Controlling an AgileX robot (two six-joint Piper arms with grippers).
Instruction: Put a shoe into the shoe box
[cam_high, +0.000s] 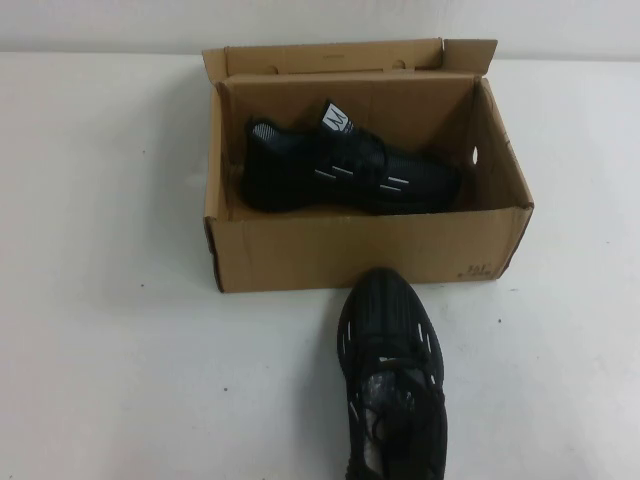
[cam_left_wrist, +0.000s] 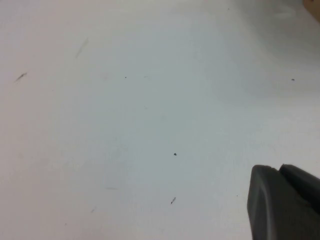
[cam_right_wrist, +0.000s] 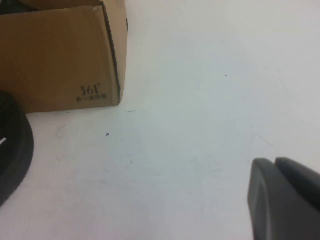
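Note:
The shoe (cam_high: 345, 165), a black mesh sneaker with silver-white dashes and a white tongue label, lies on its side inside the shoe box (cam_high: 350, 255), toe to the right. The brown cardboard box stands open with its lid flap (cam_high: 330, 55) raised at the back. Neither arm shows in the high view. My left gripper (cam_left_wrist: 278, 170) is shut with nothing in it, hovering over bare white table. Just as shut and holding nothing, my right gripper (cam_right_wrist: 275, 162) hangs over the table, off the printed corner of the shoe box (cam_right_wrist: 60, 60).
A twin black sneaker (cam_high: 392, 385) lies on the table in front of the box, its toe almost touching the front wall; its sole edge (cam_right_wrist: 17, 150) shows in the right wrist view. White table (cam_high: 110, 330) spreads left and right of the box.

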